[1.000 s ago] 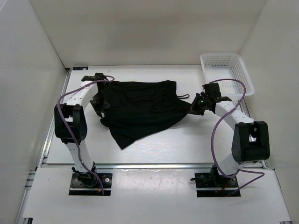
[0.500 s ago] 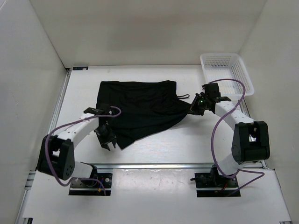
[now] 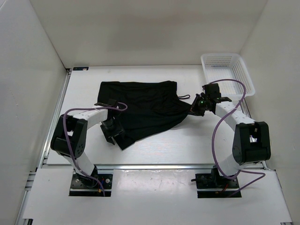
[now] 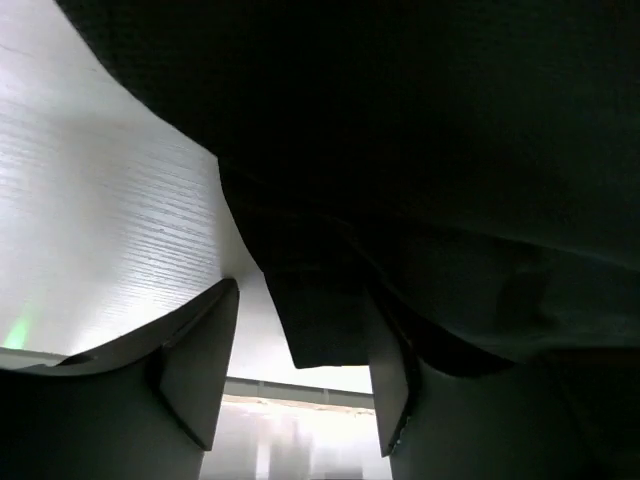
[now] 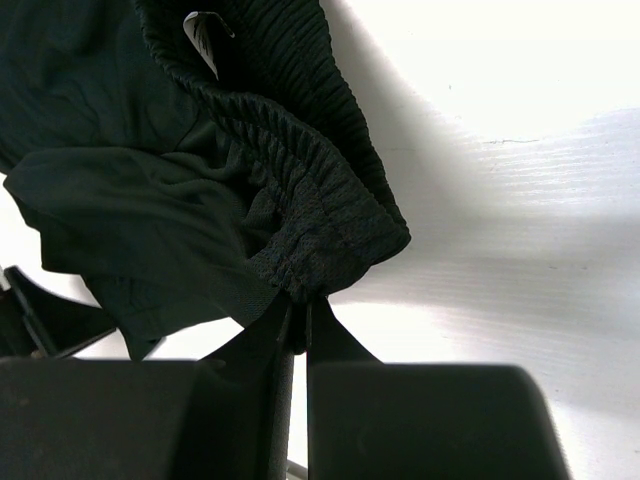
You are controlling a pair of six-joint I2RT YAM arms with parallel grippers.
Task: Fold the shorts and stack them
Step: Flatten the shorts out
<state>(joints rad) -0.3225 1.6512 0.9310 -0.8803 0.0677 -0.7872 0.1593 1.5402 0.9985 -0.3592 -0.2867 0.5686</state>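
One pair of shorts, right fingers pinching waistband, left fingers parted

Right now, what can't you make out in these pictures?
- Top view: the fingertips of the left hand, lost against the black shorts.
- Top view: where the right hand pinches the shorts, covered by its own wrist.
- Left wrist view: the folds of the shorts, too dark and close; most of the cloth runs off the edges.
- Right wrist view: the white label, its print too small to read.
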